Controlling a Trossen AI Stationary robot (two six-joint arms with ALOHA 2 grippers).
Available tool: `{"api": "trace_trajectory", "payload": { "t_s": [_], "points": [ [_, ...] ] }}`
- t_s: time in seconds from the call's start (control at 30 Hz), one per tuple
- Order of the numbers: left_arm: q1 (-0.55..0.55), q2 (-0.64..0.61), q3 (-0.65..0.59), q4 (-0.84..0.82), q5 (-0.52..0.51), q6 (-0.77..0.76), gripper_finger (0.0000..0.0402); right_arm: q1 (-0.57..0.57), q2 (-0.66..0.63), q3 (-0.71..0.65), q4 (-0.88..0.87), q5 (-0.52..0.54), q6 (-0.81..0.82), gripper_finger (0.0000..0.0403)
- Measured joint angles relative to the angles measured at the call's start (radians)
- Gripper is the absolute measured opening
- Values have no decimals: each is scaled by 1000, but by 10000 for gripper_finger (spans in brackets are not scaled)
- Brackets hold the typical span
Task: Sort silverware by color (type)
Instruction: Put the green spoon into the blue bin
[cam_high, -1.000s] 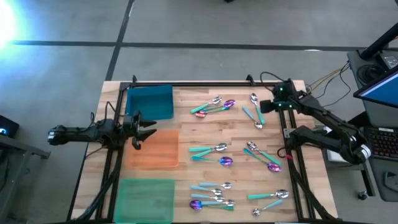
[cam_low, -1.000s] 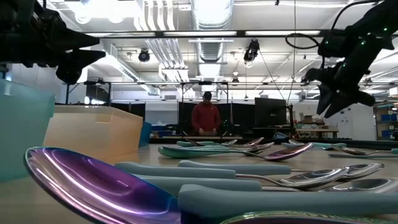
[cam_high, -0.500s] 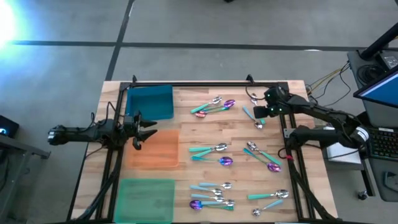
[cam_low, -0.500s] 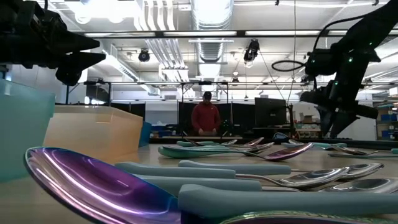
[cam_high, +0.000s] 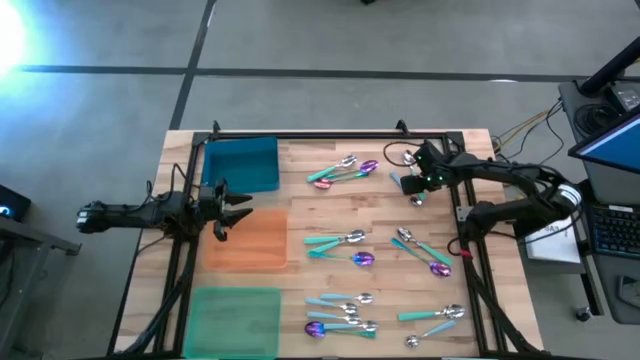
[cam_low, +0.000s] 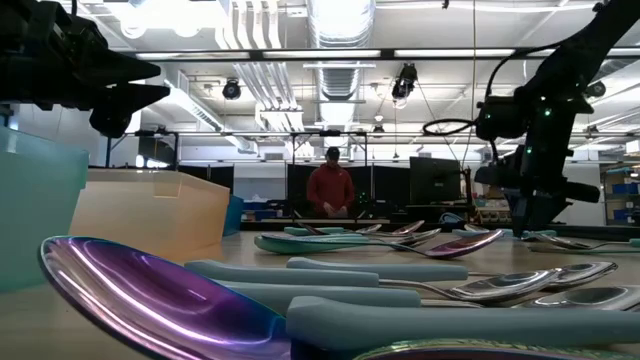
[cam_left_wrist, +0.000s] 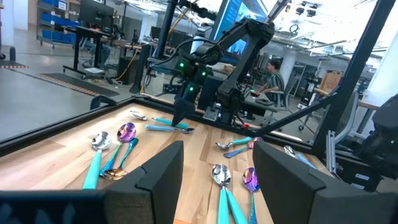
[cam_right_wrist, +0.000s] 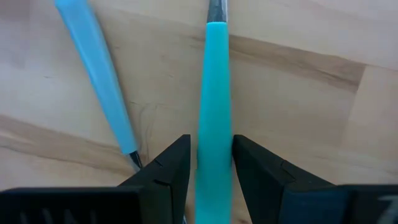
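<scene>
The right gripper (cam_right_wrist: 210, 163) is set open astride a teal handle (cam_right_wrist: 213, 93), fingers either side, unclamped; the handle's long axis runs straight ahead between them.

Wooden table (cam_high: 300, 210) on a grey floor (cam_high: 300, 100) crossed by dark seams; bright glare (cam_high: 15, 35) at the upper left corner. Blue (cam_high: 242, 163), orange (cam_high: 250, 240) and green (cam_high: 238, 318) bins lie along the table's left side. A monitor (cam_high: 610, 135) and keyboard (cam_high: 612, 230) stand at right. Beyond the table: ceiling ducts (cam_low: 335, 25), strip lights (cam_low: 470, 53), shelving (cam_left_wrist: 59, 25), desks, a person (cam_low: 331, 186) in red.
</scene>
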Motion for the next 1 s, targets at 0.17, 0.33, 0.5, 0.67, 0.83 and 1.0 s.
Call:
{"api": "trace_trajectory", "payload": {
  "t_s": [0.17,0.33,0.5,0.67,0.83,1.0],
  "points": [
    [0,0,0,0,0,0,178,0,20,0,0,5,-9,116],
    [0,0,0,0,0,0,178,0,18,-1,0,6,-9,116],
    [0,0,0,0,0,0,178,0,18,-2,0,6,-9,115],
    [0,0,0,15,-1,17,178,0,18,-2,-2,10,-9,100],
    [0,2,0,46,-1,23,178,-1,18,-3,-4,11,-8,65],
    [0,2,0,50,-1,22,178,-1,18,-3,-3,10,-8,59]
  ]
}}
